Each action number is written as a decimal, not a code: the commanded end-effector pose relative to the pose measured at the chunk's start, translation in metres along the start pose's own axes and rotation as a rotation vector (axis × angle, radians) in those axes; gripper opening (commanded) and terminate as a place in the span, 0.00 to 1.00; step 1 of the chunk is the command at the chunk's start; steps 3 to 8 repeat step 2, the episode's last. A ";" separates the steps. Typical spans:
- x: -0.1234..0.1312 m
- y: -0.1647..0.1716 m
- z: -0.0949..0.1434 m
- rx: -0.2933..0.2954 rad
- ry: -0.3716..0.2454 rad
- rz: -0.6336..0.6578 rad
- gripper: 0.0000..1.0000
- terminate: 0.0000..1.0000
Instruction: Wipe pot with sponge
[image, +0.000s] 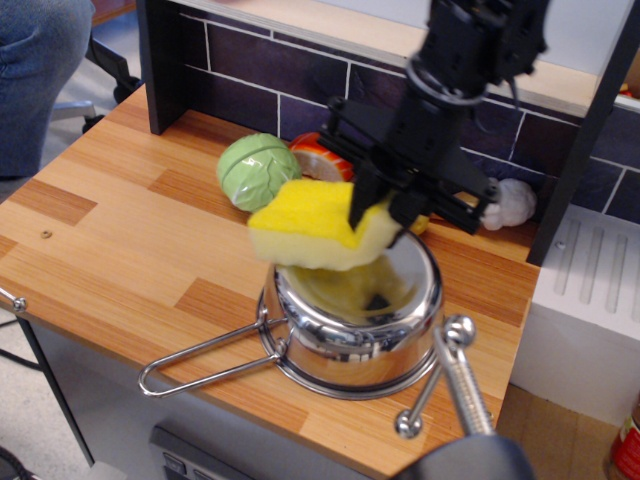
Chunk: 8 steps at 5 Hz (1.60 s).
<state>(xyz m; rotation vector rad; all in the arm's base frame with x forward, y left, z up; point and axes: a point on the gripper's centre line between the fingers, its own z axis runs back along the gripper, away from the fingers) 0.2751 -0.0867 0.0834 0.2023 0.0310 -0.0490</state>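
The pot (350, 340) is a shiny steel saucepan on the wooden counter, its wire-loop handle (205, 358) pointing left toward the front edge. The sponge (318, 228) is a thick yellow block, held level over the pot's left edge, its reflection showing on the pot's upturned base. My gripper (378, 212) comes down from the upper right and is shut on the sponge's right end. The fingertips are partly hidden by the sponge.
A green cabbage toy (257, 170) and an orange-and-white toy (320, 155) lie behind the pot. A white ice-cream toy (505, 205) lies by the dark tiled wall. A metal clamp handle (450, 375) stands at the front right. A white appliance (585, 300) sits at the right.
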 end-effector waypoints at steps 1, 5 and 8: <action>0.008 -0.025 0.017 0.002 -0.068 0.002 0.00 0.00; 0.001 -0.035 0.022 0.014 -0.072 -0.002 0.00 1.00; 0.001 -0.035 0.022 0.014 -0.072 -0.002 0.00 1.00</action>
